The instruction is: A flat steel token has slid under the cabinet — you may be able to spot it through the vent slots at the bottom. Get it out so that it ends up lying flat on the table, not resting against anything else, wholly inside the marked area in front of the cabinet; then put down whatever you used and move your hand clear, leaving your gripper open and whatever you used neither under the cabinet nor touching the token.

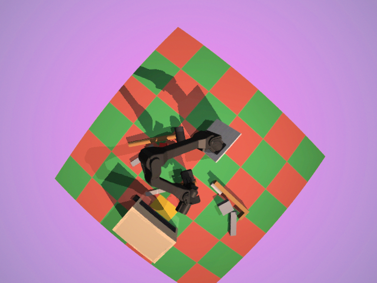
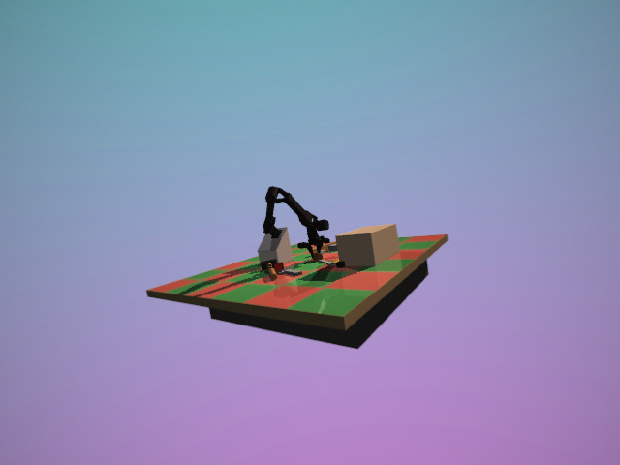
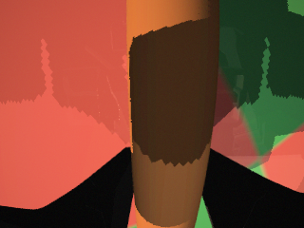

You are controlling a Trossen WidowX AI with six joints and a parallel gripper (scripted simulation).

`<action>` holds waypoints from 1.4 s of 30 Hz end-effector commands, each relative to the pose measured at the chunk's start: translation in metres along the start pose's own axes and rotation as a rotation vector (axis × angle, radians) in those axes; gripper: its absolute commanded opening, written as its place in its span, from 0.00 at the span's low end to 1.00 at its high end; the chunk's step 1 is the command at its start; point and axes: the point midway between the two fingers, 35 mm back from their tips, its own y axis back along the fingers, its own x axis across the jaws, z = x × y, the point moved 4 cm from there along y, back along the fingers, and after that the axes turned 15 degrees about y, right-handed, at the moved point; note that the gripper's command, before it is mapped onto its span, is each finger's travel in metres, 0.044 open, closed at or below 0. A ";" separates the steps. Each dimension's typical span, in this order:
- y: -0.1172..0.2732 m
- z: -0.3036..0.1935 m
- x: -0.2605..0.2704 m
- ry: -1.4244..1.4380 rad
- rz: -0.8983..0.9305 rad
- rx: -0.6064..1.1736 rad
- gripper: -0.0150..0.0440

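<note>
Top view, left to right: tan cabinet (image 1: 144,234) (image 2: 356,250) at lower left, dark slotted strip (image 1: 158,214) along its front. Token can't be made out, location unclear. Orange bar (image 1: 135,142) and small pale block (image 1: 134,161) partly hidden by black arm (image 1: 182,147) (image 2: 295,204). Pale strip (image 1: 155,192) sits near yellow marked area (image 1: 168,210), partly shaded. Claw (image 1: 190,181) (image 2: 317,252) (image 3: 165,155) is closed on orange rod (image 3: 171,95), low over worktop (image 1: 261,164) (image 2: 270,294). Grey slab (image 1: 227,134) under arm base; far right, orange L-shaped piece (image 1: 231,199) beside grey blocks (image 1: 225,207).
</note>
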 end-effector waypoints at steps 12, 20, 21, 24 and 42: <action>0.002 -0.007 0.019 -0.001 0.008 -0.009 0.25; 0.003 -0.011 0.027 -0.001 0.009 -0.009 0.25; 0.003 -0.012 0.028 -0.001 0.009 -0.009 0.25; 0.003 -0.014 0.032 -0.001 0.009 -0.009 0.25; 0.003 -0.024 0.051 -0.002 0.010 -0.009 0.25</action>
